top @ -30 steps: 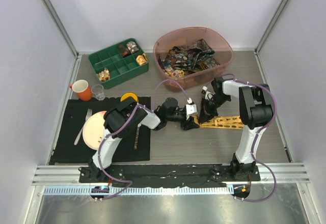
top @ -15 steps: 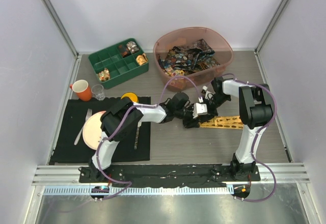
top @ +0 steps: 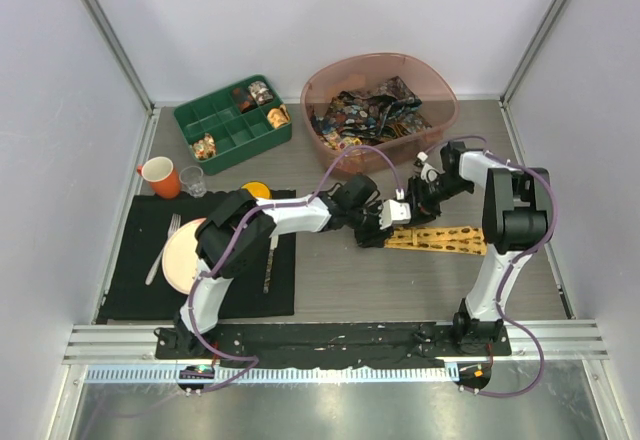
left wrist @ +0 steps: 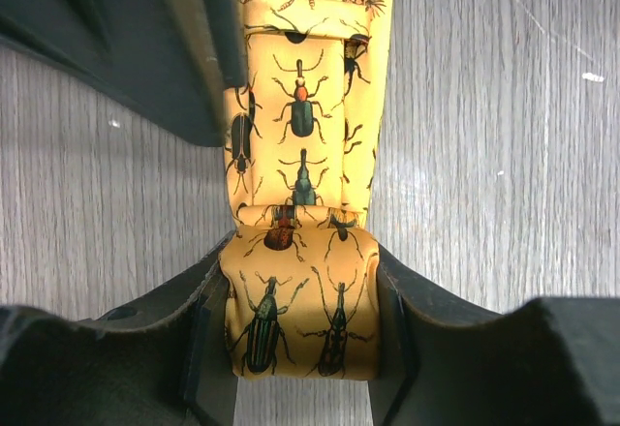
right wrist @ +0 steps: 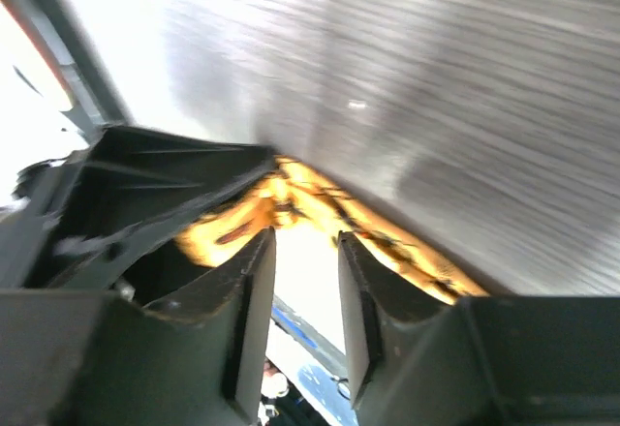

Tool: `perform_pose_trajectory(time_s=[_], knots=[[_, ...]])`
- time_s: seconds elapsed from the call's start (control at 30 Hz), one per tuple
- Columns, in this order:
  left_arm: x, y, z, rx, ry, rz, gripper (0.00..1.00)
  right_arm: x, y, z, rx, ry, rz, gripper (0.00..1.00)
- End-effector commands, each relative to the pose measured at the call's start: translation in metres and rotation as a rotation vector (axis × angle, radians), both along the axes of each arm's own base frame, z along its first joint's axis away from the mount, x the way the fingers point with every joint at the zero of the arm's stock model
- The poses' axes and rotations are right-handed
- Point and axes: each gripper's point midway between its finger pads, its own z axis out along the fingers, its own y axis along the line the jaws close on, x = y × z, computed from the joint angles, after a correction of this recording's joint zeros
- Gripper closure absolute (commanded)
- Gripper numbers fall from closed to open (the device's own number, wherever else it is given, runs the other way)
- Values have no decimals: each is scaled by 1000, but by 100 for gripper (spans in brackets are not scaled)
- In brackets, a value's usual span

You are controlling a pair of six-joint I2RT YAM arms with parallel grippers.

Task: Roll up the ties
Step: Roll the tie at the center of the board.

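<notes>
Since the soft, slippery beetle-print tie [left wrist: 302, 116] would likely unroll, the left gripper [left wrist: 300, 344] clamps its rolled end by the edges, tail toward 3 o'clock, while the right gripper [right wrist: 305, 290] stands narrowly parted, empty.

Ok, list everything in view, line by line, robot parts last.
yellow tie: one, yellow-orange with beetles, on the table, right, one end rolled
dark ties: heap, count unclear, many-coloured, in the tub
tub: one, translucent pink, far right
tray: one, green, far left
rolled ties: several, mixed colours, in tray compartments
mug: one, orange, left of the glass
glass: one, clear, beyond the mat
mat: one, black, near left
plate: one, pale pink, on the mat
fork: one, silver, left of the plate
left gripper: one, black, shut on the tie's rolled end
right gripper: one, black, open, beside the roll
</notes>
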Motion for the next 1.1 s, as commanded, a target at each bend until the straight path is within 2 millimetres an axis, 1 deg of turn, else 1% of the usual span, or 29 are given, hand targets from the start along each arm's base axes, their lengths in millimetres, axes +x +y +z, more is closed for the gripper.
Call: perform_pose_trajectory(time_s=[0.0, 0.07, 0.1, 0.13, 0.2, 0.23, 0.4, 0.5, 0.7, 0.77, 0.83, 0.9, 0.97, 1.07], knots=[[-26, 75, -70, 346, 147, 44, 98, 4, 31, 39, 220, -82, 2, 58], [-25, 74, -70, 348, 144, 40, 98, 3, 35, 45, 259, -87, -17, 58], [-26, 76, -72, 355, 149, 38, 98, 2, 37, 42, 275, -94, -25, 57], [-27, 76, -72, 357, 150, 33, 98, 1, 40, 46, 301, -87, -35, 56], [-27, 77, -75, 365, 152, 33, 98, -4, 41, 42, 316, -79, -38, 56], [-27, 77, -76, 367, 153, 31, 98, -5, 43, 44, 335, -74, -41, 57], [-30, 79, -82, 375, 164, 30, 98, -12, 47, 50, 356, -108, -51, 57], [-31, 79, -82, 373, 168, 32, 98, -17, 52, 45, 326, -113, -34, 57], [-30, 79, -82, 371, 163, 31, 98, -19, 63, 33, 263, -128, -12, 57], [-31, 80, -82, 371, 164, 32, 98, -21, 61, 24, 229, -117, -6, 61], [-31, 81, -83, 372, 165, 32, 98, -22, 56, 12, 177, -113, -1, 64], [-31, 81, -83, 371, 167, 34, 98, -24, 50, 3, 130, -104, 14, 70], [-33, 82, -83, 373, 172, 34, 98, -25, 47, -1, 110, -93, 14, 72], [-33, 81, -83, 370, 174, 34, 98, -25, 46, -6, 84, -97, 19, 85]])
